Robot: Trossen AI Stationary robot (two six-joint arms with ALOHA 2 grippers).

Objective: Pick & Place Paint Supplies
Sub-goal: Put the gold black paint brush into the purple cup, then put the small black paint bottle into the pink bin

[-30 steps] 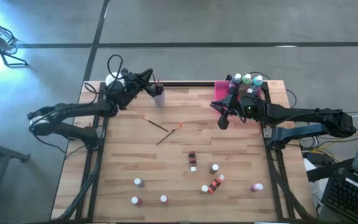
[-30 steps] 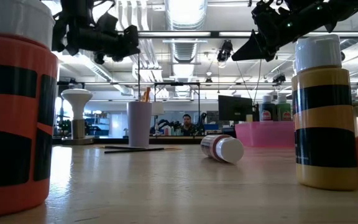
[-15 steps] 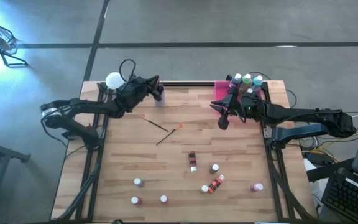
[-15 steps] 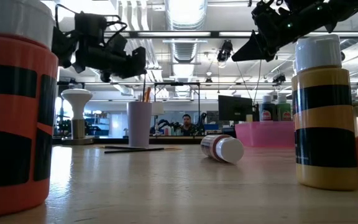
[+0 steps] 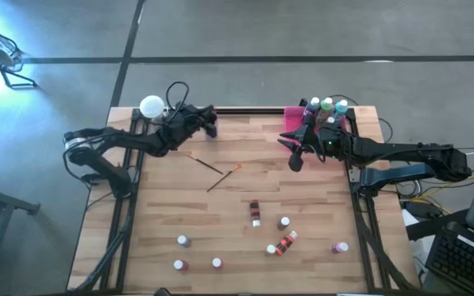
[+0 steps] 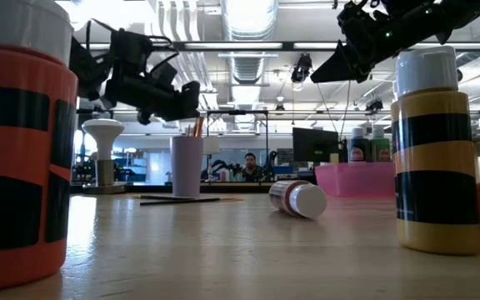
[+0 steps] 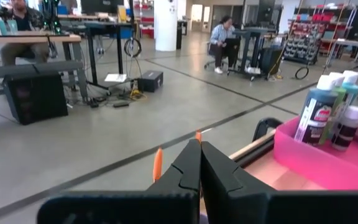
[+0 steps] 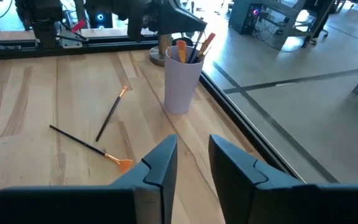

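Observation:
My left gripper (image 5: 211, 122) (image 7: 199, 149) is shut and hangs just over the lilac cup (image 8: 180, 87) (image 6: 187, 167) at the table's far edge. The cup stands upright with orange-tipped brushes (image 8: 194, 48) sticking out of it. Two more brushes (image 5: 206, 164) (image 5: 223, 178) lie at an angle to each other on the wood mid-table. My right gripper (image 5: 295, 159) (image 8: 192, 152) is open and in the air beside the pink tray's (image 5: 291, 119) near-left corner. Several white-capped bottles (image 5: 327, 105) stand in the tray. Other bottles (image 5: 285, 222) stand or lie near the table's near edge; two lie on their sides (image 5: 255, 212). My left gripper is shut right above the brushes in the cup. An orange brush tip (image 7: 197, 134) shows just past its fingertips, and I cannot tell whether they touch it.
A white round-headed stand (image 5: 151, 105) sits at the far-left corner behind my left arm. In the low view, an orange bottle (image 6: 15, 158) and a yellow bottle (image 6: 436, 158) stand very near the camera. Bare wood lies between the loose brushes and the tray.
My left gripper has moved toward the table's right and a little down, from beside the lilac cup to over its mouth, and it now covers the cup in the high view. My right arm has kept still.

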